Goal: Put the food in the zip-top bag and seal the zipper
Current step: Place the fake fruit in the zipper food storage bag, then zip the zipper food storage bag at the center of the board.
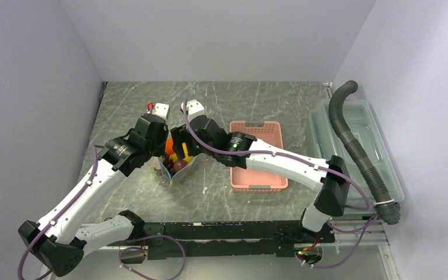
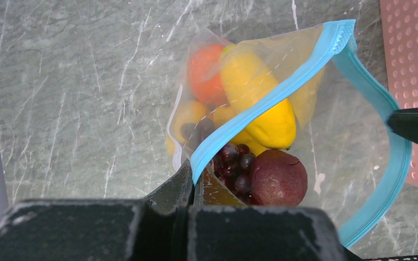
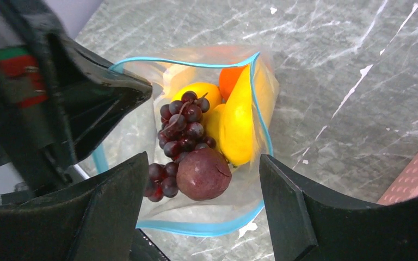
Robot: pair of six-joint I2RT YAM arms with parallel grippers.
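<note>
The clear zip-top bag (image 1: 178, 170) lies open on the table with its teal-blue zipper (image 2: 275, 91) spread wide. Inside are yellow fruits (image 2: 272, 126), an orange fruit (image 2: 204, 73), dark grapes (image 2: 234, 163) and a round dark red fruit (image 2: 278, 178). My left gripper (image 2: 194, 182) is shut on the zipper strip at the left side of the mouth. My right gripper (image 3: 201, 163) is open and empty, hovering just above the mouth over the round dark red fruit (image 3: 203, 174) and the grapes (image 3: 182, 128). The far zipper edge (image 3: 207, 228) curves below it.
A pink perforated basket (image 1: 256, 157) stands just right of the bag and shows at the edge of the left wrist view (image 2: 408, 49). A rigid clear bin (image 1: 318, 134) with a black corrugated hose (image 1: 359, 151) over it sits at the far right.
</note>
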